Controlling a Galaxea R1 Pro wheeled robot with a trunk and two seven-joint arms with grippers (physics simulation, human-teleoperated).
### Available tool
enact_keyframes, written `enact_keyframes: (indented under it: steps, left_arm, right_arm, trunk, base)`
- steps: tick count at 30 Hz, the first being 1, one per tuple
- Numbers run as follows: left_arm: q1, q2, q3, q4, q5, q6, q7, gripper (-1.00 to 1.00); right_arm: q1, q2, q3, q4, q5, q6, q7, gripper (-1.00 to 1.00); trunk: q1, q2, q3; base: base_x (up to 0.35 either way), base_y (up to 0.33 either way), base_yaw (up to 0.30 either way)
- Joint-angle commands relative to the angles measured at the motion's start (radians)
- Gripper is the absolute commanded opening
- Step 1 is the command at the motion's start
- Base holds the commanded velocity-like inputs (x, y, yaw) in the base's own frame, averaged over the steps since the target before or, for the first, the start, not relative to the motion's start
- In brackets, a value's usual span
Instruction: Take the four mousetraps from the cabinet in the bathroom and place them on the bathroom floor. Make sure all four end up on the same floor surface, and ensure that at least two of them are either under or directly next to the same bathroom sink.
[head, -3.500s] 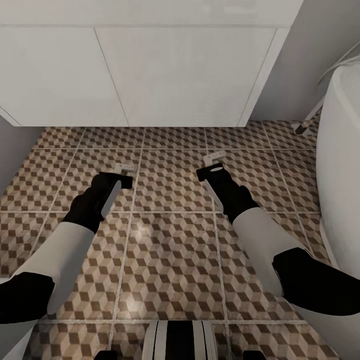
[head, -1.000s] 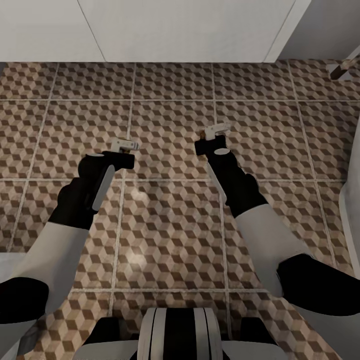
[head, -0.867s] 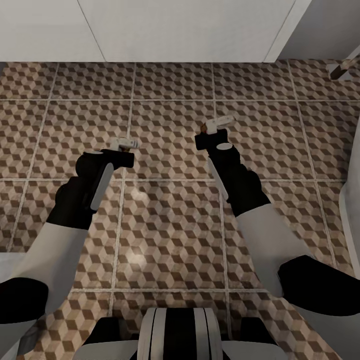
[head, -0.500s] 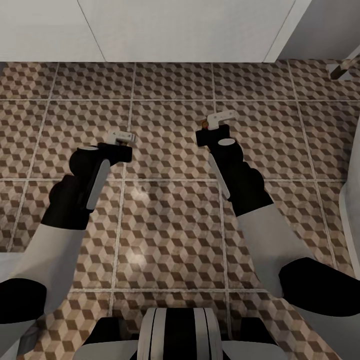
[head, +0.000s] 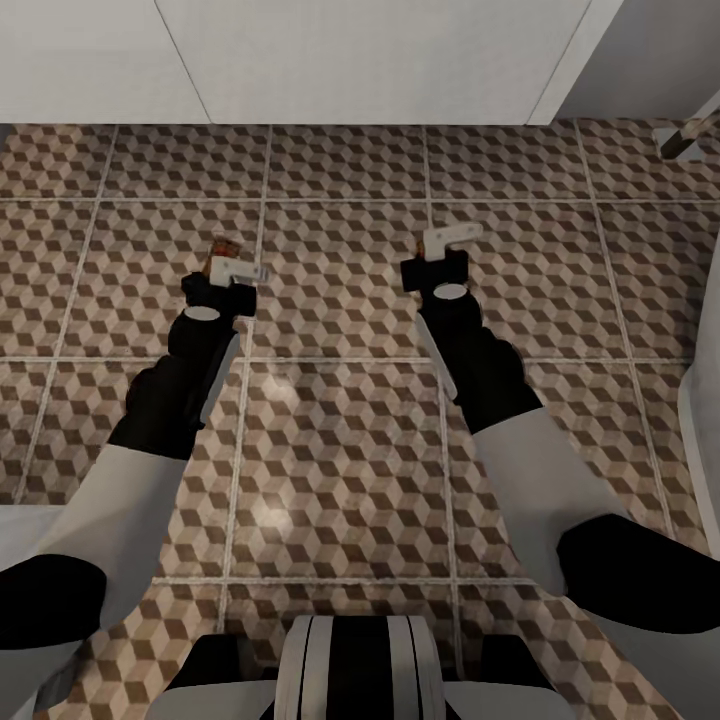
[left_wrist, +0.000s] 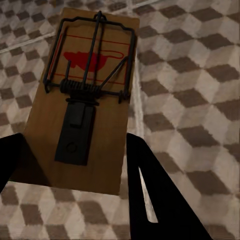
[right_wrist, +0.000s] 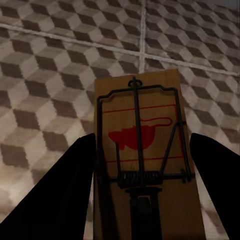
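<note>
two mousetraps (left_wrist: 82, 100) (right_wrist: 145, 165), one per tool

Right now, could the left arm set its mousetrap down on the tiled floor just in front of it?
Probably yes. The left gripper holds a mousetrap above bare bathroom floor, with nothing lying on the tiles beneath or ahead. The white vanity stands farther forward, apart from the arm.
</note>
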Motion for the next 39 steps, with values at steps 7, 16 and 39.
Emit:
enact_keyframes:
  steps: [7,16,39]
  left_arm:
    - [-0.001,-0.016,0.093,0.112,-0.037,-0.160,0.026,-1.00]
    - [-0.002,-0.046,0.169,0.242,0.108,-0.177,0.018,-1.00]
    - [-0.002,-0.034,0.165,0.176,0.288,-0.173,-0.094,-1.00]
  right_arm:
    - [-0.001,0.000,0.001,0.099,0.008,-0.073,-0.013,-1.00]
    - [-0.002,0.000,-0.002,0.256,0.006,-0.140,-0.011,-1.00]
    - [-0.002,0.000,0.000,0.258,0.002,-0.154,0.092,-1.00]
  trunk:
    - [0.000,0.000,-0.001]
    - [0.000,0.000,-0.001]
    - [0.000,0.000,-0.001]
  base:
    - [0.000,0.000,0.000]
    - [0.000,0.000,0.000]
    - [0.000,0.000,0.000]
